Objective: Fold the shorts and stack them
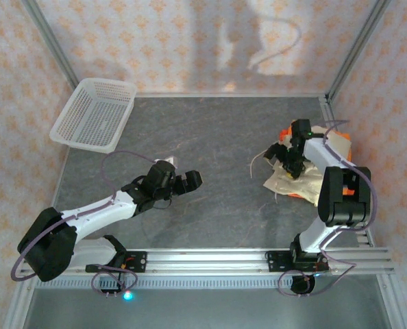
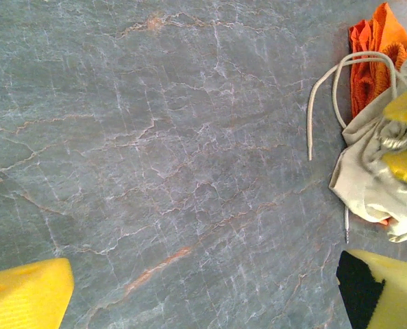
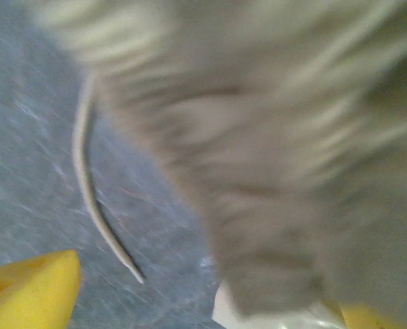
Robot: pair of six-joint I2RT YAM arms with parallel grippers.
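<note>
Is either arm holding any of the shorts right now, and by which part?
The left gripper is open, holding nothing. The right gripper is down on the cream shorts, fingers apart around bunched cloth; whether it grips cannot be told.

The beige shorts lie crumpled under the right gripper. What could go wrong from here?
1. The loose drawstring loops out beside the open right gripper. It may catch on a finger and drag the beige shorts along.
2. The beige shorts lie on top of the orange shorts, so a closing grip may pinch both pieces together.
</note>
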